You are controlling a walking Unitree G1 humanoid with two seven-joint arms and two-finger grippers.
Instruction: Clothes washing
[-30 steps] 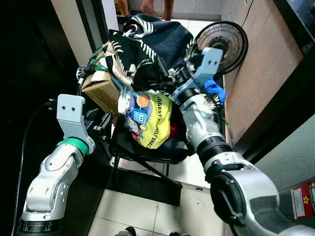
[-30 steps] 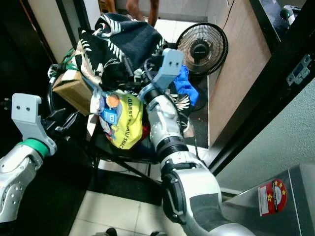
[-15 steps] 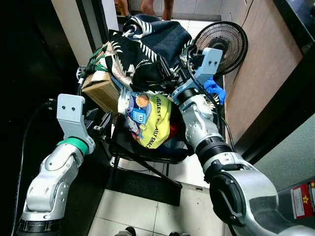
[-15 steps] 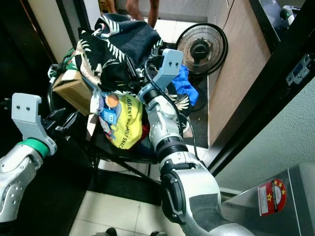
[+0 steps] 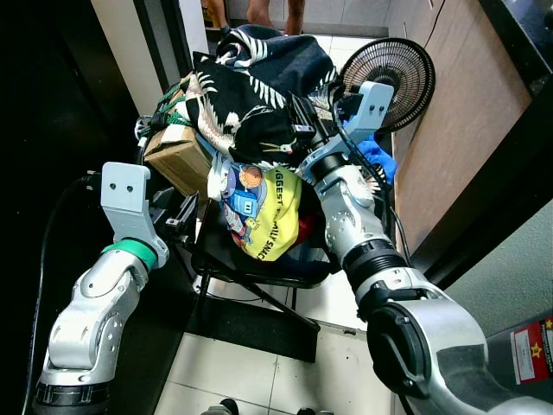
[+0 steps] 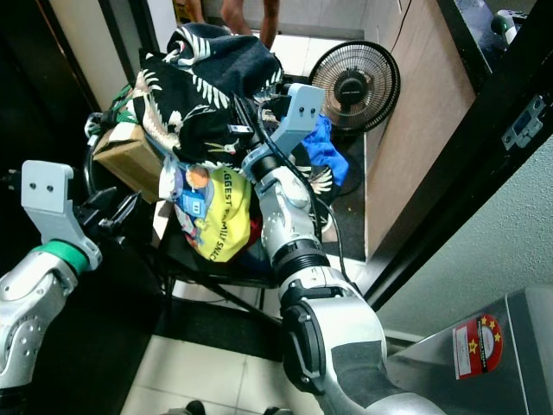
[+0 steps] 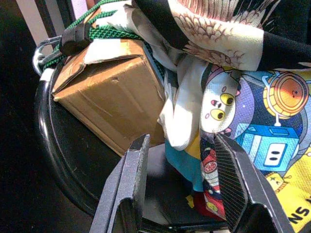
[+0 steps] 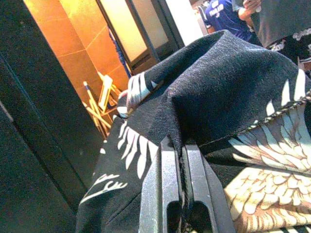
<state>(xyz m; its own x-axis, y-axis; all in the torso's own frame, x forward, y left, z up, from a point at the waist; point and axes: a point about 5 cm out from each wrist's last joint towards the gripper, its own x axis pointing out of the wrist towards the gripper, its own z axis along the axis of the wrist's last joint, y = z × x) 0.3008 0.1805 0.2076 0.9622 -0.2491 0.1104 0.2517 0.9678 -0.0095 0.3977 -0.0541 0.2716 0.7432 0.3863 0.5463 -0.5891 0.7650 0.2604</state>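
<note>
A heap of clothes lies on a black chair [image 5: 259,270]. On top is a black shirt with white leaf print [image 5: 242,104]. Below it hangs a yellow cartoon-print shirt [image 5: 270,212]. My right gripper [image 5: 300,131] reaches into the heap from the right and is shut on a fold of the black leaf-print shirt [image 8: 209,92], pinched between its fingers [image 8: 165,160]. My left gripper [image 7: 180,141] is open, low at the chair's left edge, facing a cardboard box [image 7: 109,92] and the hanging shirts; nothing is between its fingers.
The cardboard box [image 5: 177,156] is bound with a green strap and sits on the chair's left side. A black floor fan [image 5: 393,73] and a blue cloth [image 5: 378,157] stand to the right, by a wooden panel. A person's legs [image 5: 263,10] show at the top.
My right gripper has shifted slightly up and right, drawing the pinched fold of the black shirt with it. The left arm has hardly moved.
</note>
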